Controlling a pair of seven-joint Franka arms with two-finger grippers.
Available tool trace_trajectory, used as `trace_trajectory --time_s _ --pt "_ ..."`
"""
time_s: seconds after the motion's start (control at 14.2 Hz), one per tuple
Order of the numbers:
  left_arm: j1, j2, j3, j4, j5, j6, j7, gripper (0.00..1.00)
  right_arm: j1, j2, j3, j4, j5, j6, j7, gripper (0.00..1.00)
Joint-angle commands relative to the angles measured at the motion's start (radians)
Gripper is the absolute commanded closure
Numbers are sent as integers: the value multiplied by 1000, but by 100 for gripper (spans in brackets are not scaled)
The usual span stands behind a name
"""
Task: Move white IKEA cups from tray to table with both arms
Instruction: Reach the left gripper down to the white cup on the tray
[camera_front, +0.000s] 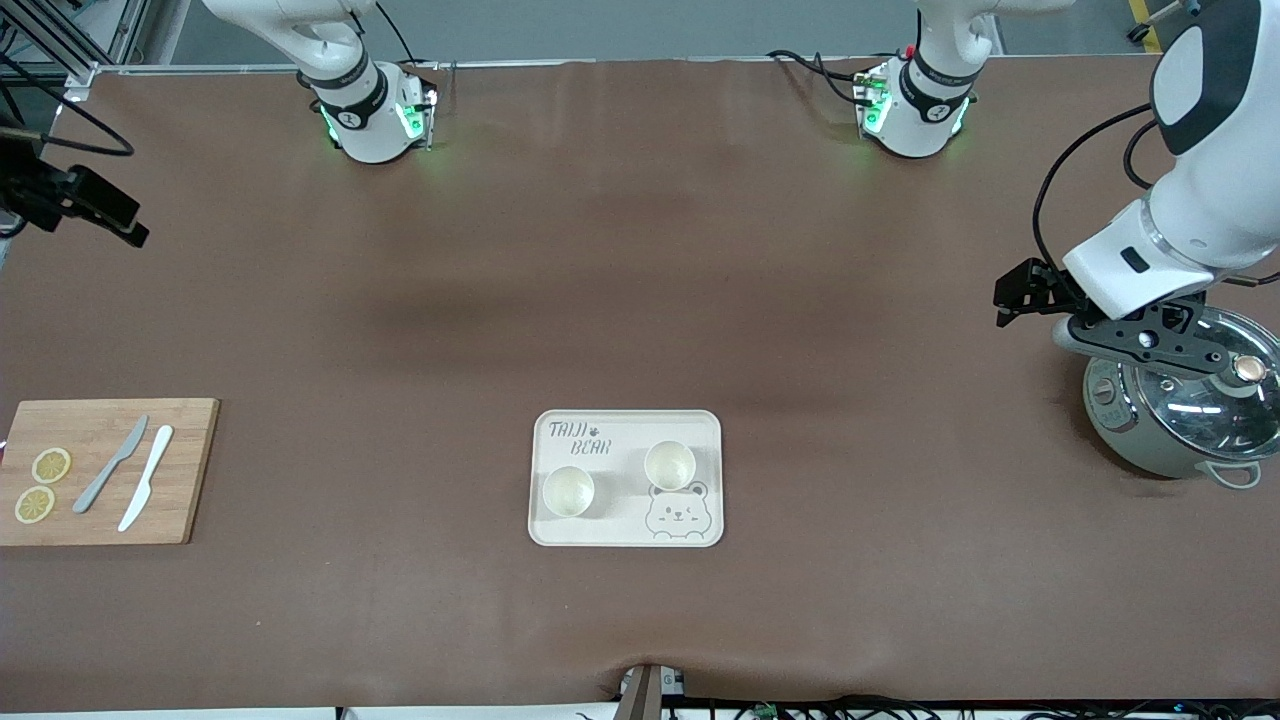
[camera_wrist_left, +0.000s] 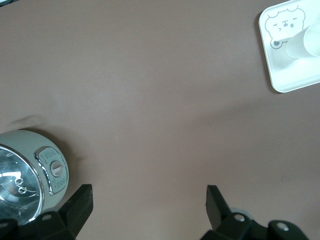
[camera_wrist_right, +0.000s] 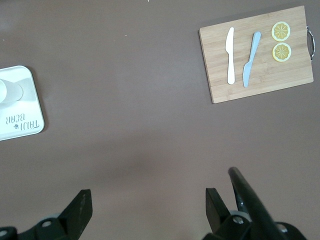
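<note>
Two white cups stand upright on the cream bear-printed tray (camera_front: 625, 505) in the middle of the table. One cup (camera_front: 568, 491) is toward the right arm's end, the other cup (camera_front: 669, 464) is beside the bear print. My left gripper (camera_front: 1008, 298) is open and empty over the table beside the pot. My right gripper (camera_front: 128, 226) is open and empty over the table at the right arm's end. The left wrist view shows its gripper (camera_wrist_left: 149, 202) open, with the tray (camera_wrist_left: 287, 75) and one cup (camera_wrist_left: 306, 42). The right wrist view shows its gripper (camera_wrist_right: 148, 205) open, with the tray (camera_wrist_right: 22, 112).
A grey-green pot (camera_front: 1175, 410) with a glass lid stands at the left arm's end, also in the left wrist view (camera_wrist_left: 22, 175). A wooden cutting board (camera_front: 105, 470) with two knives and two lemon slices lies at the right arm's end, also in the right wrist view (camera_wrist_right: 257, 70).
</note>
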Motion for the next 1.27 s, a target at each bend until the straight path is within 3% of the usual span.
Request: trace_trajectory --time_s 0.0,0.14,0.42,0.7,0.99,1.2 --pt "-4 2 -5 3 24 -6 -33 0 -8 45 15 9 12 3 44 0" --pt "-21 16 -10 1 24 0 -46 0 -8 66 17 10 15 33 53 0" --pt "-76 159 -34 15 20 127 -196 0 -10 66 14 30 9 26 55 0" --pt "-134 402 -44 286 12 165 -288 0 -28 75 9 95 5 17 85 0" --pt "-290 615 25 441 15 231 -455 0 -22 121 11 91 -13 23 84 0" --pt "-404 670 97 463 8 300 -512 0 -21 131 11 93 -14 30 85 0"
